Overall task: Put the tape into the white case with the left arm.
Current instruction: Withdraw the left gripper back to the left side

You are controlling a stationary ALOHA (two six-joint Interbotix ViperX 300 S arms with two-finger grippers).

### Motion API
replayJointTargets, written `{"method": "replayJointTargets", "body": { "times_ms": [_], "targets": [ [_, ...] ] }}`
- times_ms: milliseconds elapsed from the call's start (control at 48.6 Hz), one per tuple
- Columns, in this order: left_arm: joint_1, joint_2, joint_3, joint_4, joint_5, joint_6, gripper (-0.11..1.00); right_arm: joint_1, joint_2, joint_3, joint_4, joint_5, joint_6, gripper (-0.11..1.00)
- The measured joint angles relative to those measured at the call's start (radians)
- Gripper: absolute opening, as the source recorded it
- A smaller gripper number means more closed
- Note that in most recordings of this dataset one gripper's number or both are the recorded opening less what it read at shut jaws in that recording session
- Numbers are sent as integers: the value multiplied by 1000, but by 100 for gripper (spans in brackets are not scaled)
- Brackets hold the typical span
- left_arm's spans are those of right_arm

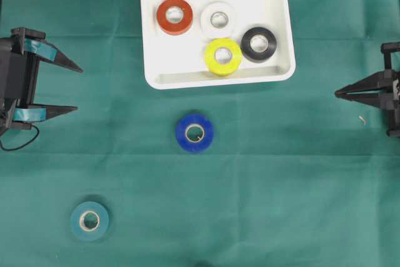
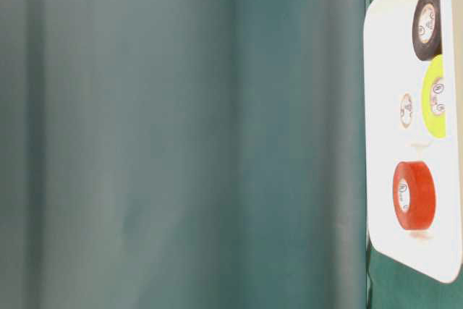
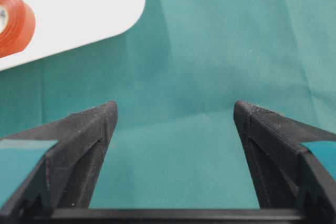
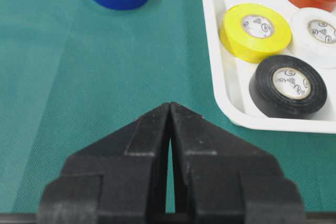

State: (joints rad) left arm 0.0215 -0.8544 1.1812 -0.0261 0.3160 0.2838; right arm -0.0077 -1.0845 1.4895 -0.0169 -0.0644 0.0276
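The white case (image 1: pixel 161 67) lies at the back middle of the green cloth, holding a red roll (image 1: pixel 174 15), a white roll (image 1: pixel 218 19), a yellow roll (image 1: pixel 223 55) and a black roll (image 1: pixel 259 44). Outside it, a blue tape (image 1: pixel 194 132) lies just in front of the case and a teal tape (image 1: pixel 89 220) at the front left. My left gripper (image 1: pixel 79 89), with teal bands, hovers open at the left edge with only cloth between its fingers (image 3: pixel 89 135). My right gripper (image 1: pixel 337 93) rests shut at the right edge, holding nothing.
A green cloth (image 1: pixel 281 186) covers the table. A small pale scrap (image 1: pixel 362 119) lies near the right gripper. The table-level view shows the case rim (image 2: pixel 376 106) at its right and blurred green elsewhere.
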Motion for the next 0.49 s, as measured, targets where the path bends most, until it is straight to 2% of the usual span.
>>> {"method": "replayJointTargets", "body": {
  "times_ms": [144, 370, 494],
  "targets": [
    [-58, 0, 9, -2, -8, -20, 92, 0, 0, 0, 0, 2, 0, -9],
    [-187, 0, 21, -2, -26, -178, 91, 0, 0, -2, 0, 2, 0, -9],
    [-293, 0, 23, -2, -28, -206, 89, 0, 0, 0, 0, 2, 0, -9]
  ]
}}
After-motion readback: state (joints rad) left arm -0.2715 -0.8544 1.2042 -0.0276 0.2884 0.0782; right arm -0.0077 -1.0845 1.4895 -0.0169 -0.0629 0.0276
